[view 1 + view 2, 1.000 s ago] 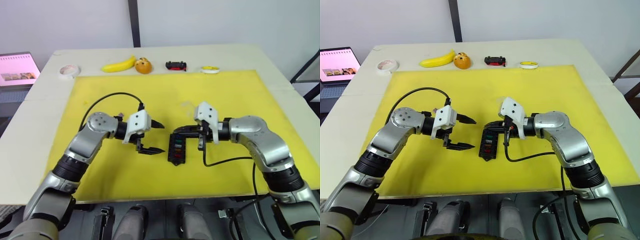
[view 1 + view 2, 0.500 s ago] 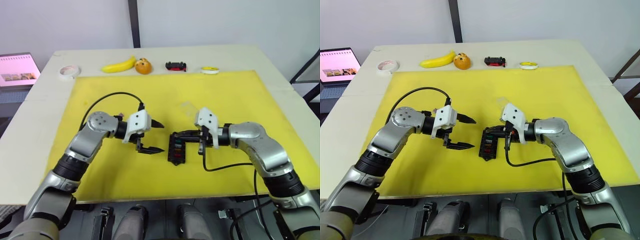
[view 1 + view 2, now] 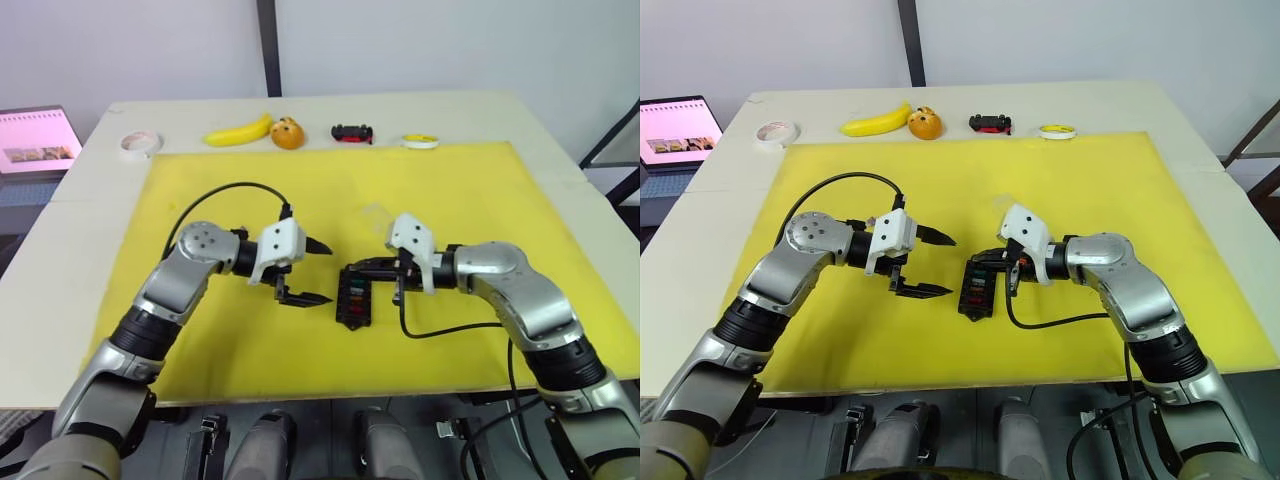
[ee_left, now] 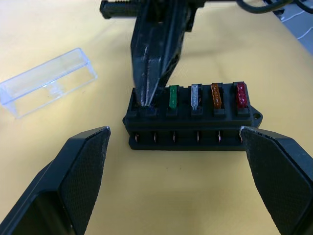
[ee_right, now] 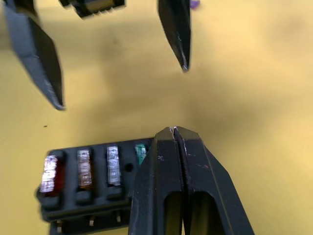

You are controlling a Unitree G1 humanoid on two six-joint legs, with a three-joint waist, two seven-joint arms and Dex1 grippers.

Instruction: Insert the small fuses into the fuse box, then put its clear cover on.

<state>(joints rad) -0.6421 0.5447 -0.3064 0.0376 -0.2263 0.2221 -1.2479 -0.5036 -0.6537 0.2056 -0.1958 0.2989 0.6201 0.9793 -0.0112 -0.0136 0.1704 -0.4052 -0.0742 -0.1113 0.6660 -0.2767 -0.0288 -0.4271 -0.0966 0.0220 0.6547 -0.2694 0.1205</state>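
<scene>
right gripper (image 4: 146, 95) is pressing its closed fingertips down onto the end slot of the fuse box (image 4: 190, 122) mid-mat, left gripper (image 3: 312, 272) hovering wide open beside it, clear cover (image 4: 46, 83) lying nearby

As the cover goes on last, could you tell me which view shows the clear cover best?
The left wrist view: the clear cover lies whole on the yellow mat, apart from the fuse box. In the head views it is only a faint glint beyond the right gripper.

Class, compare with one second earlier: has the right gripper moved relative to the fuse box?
Yes. The right gripper has shifted toward the robot's left, farther over the fuse box, which stayed put.
</scene>
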